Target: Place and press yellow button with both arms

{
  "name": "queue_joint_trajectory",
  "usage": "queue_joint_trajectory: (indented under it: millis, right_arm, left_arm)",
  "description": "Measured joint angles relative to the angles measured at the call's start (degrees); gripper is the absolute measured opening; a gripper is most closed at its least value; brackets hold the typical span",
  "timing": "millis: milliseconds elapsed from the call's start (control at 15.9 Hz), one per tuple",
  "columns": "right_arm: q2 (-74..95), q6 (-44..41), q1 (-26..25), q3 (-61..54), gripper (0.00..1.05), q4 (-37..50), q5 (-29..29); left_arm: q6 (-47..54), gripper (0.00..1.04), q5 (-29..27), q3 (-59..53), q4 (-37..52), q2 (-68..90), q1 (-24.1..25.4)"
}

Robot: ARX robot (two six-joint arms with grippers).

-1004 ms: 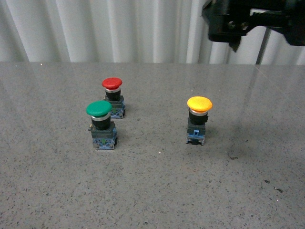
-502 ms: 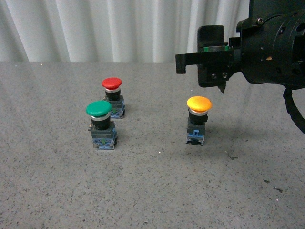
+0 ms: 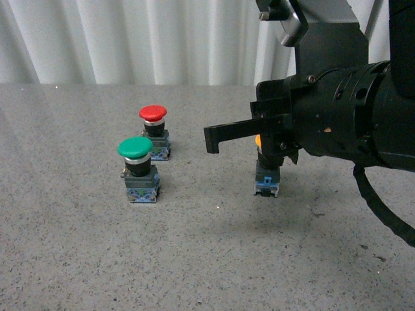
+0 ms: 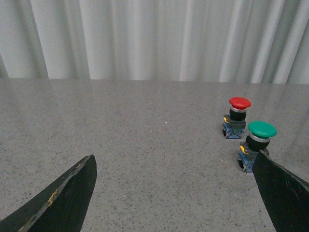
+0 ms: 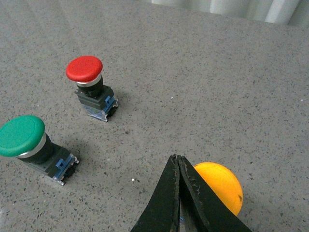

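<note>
Nearest in the front view: bare speckled desk [image 3: 194, 265]. Just behind it, filling the right side, the right arm [image 3: 343, 123], brought down from higher up to button height. Carries the right gripper [image 5: 176, 159] with its fingers [image 5: 166, 203] pressed together and empty, pointing away from the front camera and down toward the yellow button. Hangs just in front of and slightly above the yellow button [image 5: 222, 186], hiding most of the cap in the front view and leaving only a sliver of yellow and the blue-grey base visible. Looks apart from the cap, though cannot tell for sure.

Yellow button itself: upright on the desk, right of centre, in the same spot as a second ago.

Further left, the green button [image 3: 135, 148]; just behind that, the red button [image 3: 152, 113]; both untouched. Farthest back, a white curtain [image 3: 130, 39].

Out of the front view, the left gripper [image 4: 174, 157]: fingers [image 4: 72, 193] wide apart, empty, low over the desk near the green button.

Reads as an approach. Shut fingers suit a press more than a grasp. Left arm not yet engaged.
</note>
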Motion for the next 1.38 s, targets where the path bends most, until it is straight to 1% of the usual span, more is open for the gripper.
queue_joint_trajectory:
  millis: [439, 815, 1380]
  right_arm:
    - [2.6, 0.2, 0.3, 0.3, 0.02, 0.0, 0.7]
    - [3.1, 1.9, -0.1, 0.3, 0.02, 1.4, -0.2]
    - [4.1, 2.2, -2.2, 1.2, 0.02, 2.2, 0.7]
  left_arm:
    - [0.0, 0.98, 0.0, 0.0, 0.0, 0.0, 0.0]
    - [0.0, 0.98, 0.0, 0.0, 0.0, 0.0, 0.0]
    - [0.0, 0.98, 0.0, 0.0, 0.0, 0.0, 0.0]
